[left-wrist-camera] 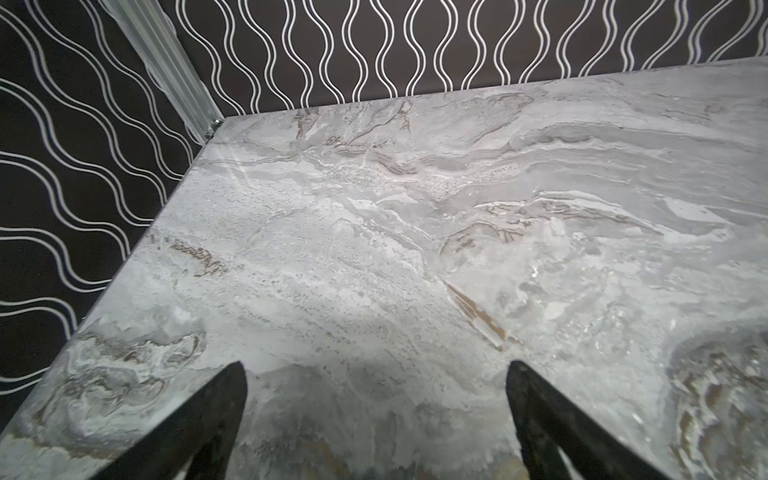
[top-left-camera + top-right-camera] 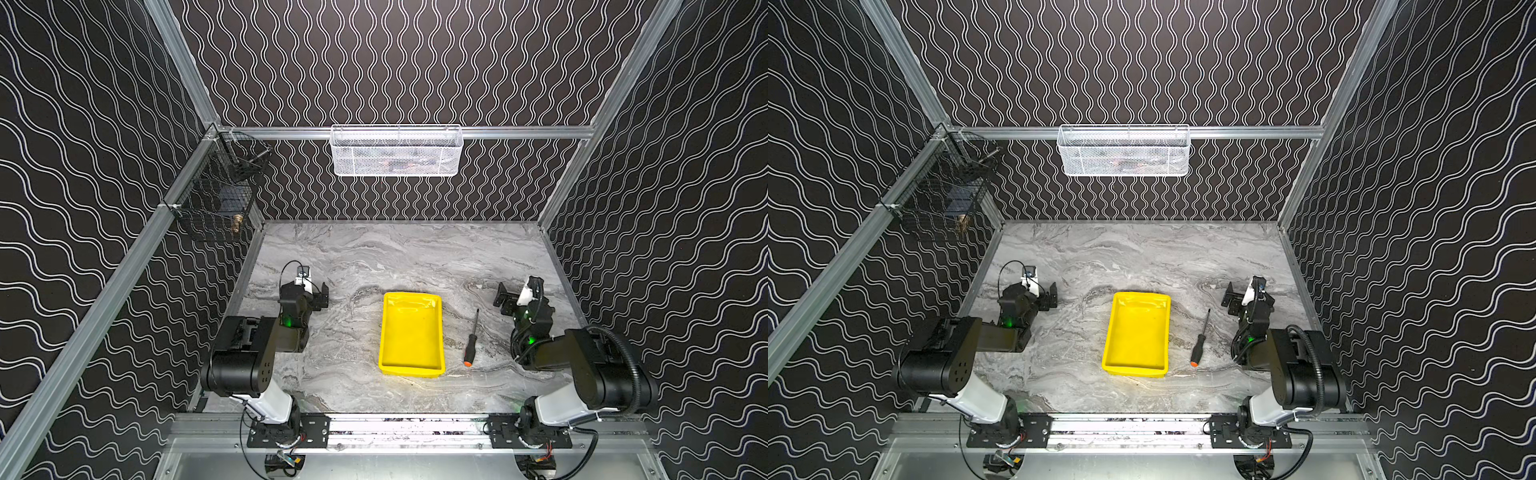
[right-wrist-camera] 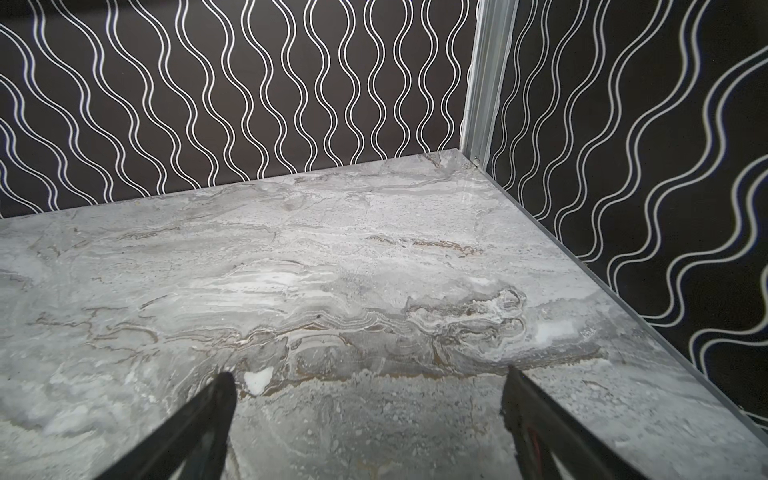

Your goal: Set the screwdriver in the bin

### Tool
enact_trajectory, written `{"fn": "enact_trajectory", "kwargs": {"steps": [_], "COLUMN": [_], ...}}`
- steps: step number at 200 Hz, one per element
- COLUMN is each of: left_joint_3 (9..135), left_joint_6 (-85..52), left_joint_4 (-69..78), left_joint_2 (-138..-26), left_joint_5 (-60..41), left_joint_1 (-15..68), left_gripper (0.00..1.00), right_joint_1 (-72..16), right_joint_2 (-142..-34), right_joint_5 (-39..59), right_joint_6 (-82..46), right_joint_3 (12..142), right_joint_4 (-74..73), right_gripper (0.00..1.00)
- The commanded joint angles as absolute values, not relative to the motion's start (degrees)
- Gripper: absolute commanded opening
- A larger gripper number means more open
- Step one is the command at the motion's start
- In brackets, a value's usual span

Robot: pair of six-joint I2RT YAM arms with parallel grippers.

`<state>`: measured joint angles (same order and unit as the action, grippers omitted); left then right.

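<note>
marble table (image 2: 374, 257): screwdriver (image 2: 472, 338) beside bin (image 2: 409, 336)

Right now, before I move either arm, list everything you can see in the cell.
screwdriver: one, black handle with orange cap, lying on the table right of the tray, apart from it.
tray: one, yellow, empty, mid-table.
mesh basket: one, white, hung on the back rail; contents unclear.
wire basket: one, black, hung on the left rail; small items inside.
table: one, grey marble.
left fingers: two, black, open, over bare table.
right fingers: two, black, open, over bare table, right of the screwdriver.
</note>
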<state>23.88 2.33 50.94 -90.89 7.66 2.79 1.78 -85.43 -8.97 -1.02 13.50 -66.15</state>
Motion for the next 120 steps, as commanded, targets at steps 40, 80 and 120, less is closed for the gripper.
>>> {"fn": "enact_trajectory", "kwargs": {"steps": [40, 80, 120], "left_joint_3": [30.18, 39.36, 52.51], "left_joint_6": [-3.26, -12.31, -18.29], "left_joint_4": [28.73, 11.63, -7.12], "left_joint_2": [-73.33, -64.78, -65.95], "left_joint_5": [17.58, 13.62, 8.67], "left_joint_1": [7.98, 10.45, 11.26], "left_gripper": [0.99, 0.99, 0.99], "right_joint_1": [1.49, 1.32, 1.32], "right_joint_2": [-64.91, -58.13, -53.53], "right_joint_5": [-10.29, -8.00, -2.78], "right_joint_6": [-10.97, -13.09, -12.67], "right_joint_3": [25.25, 32.49, 36.51], "right_joint_4": [-25.73, -6.19, 4.92], "right_gripper": [0.99, 0.99, 0.99]}}
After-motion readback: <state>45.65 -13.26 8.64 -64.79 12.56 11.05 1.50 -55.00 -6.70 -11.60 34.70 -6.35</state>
